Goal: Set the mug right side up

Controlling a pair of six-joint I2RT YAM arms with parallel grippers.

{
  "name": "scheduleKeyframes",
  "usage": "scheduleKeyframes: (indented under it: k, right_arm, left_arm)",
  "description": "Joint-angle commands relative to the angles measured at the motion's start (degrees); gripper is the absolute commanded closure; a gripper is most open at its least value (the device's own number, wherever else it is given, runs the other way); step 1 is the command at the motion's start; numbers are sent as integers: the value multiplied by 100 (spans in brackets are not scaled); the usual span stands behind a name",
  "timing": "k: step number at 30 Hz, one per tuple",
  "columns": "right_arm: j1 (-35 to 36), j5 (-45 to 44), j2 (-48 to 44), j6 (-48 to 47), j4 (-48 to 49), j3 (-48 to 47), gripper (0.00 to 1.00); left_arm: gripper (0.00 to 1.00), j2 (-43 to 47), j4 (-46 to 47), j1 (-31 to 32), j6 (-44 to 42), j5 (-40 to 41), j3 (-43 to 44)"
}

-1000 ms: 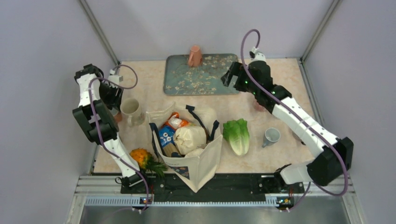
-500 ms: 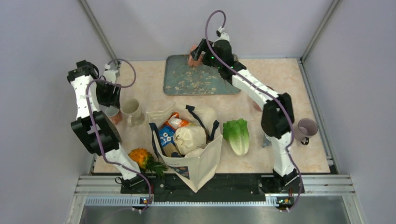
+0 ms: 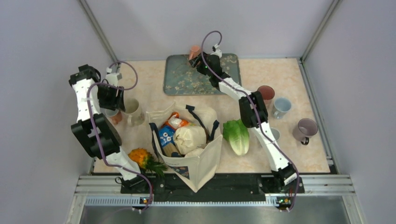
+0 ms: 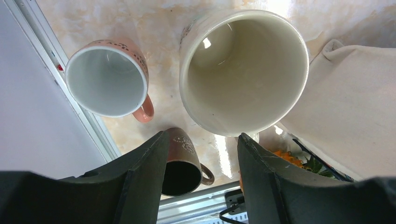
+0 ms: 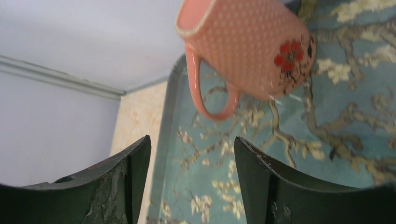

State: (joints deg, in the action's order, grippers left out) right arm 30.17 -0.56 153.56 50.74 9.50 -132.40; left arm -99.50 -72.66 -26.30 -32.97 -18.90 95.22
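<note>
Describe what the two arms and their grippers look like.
Both the left arm and right arm have white links with black joints, each with a looping purple cable. The left gripper and right gripper have thick, dark, wedge-shaped fingers; the right's look scuffed.

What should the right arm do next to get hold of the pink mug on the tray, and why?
Probably ease the right gripper forward until its open fingers straddle the pink mug, then close. In the wrist view the mug sits beyond the fingertips on the floral tray, with nothing between the jaws yet, so closing now would likely catch nothing.
</note>
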Motion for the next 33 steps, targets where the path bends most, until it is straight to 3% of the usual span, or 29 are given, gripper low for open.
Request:
scheduleKeyframes:
  k: [1, 14, 18, 25, 28, 30, 33]
  right_arm:
    - [-14, -4, 650, 251, 976, -1001, 36]
    - [-33, -45, 1825, 707, 2042, -1548, 32]
    - [-136, -597, 1499, 767, 1408, -1203, 38]
    - [-231, -1488, 863, 289, 10, -964, 47]
    - [-294, -1407, 699, -53, -26, -822, 47]
    - [-329, -1107, 605, -343, 42, -775, 47]
    - [-349, -458, 281, -767, 322, -444, 44]
  left_arm:
    - [39, 151, 92, 11, 91, -159, -28]
    - [39, -74, -80, 52, 448, -410, 407]
    - [40, -33, -220, 467, 593, -248, 869]
    - [40, -278, 360, 1366, 859, -369, 1642]
    - [39, -690, 980, 1681, 1491, -870, 2182]
    - [39, -924, 1872, 1881, 2342, -1190, 2199]
    - [38, -1244, 3224, 2367, 2883, -1215, 2103]
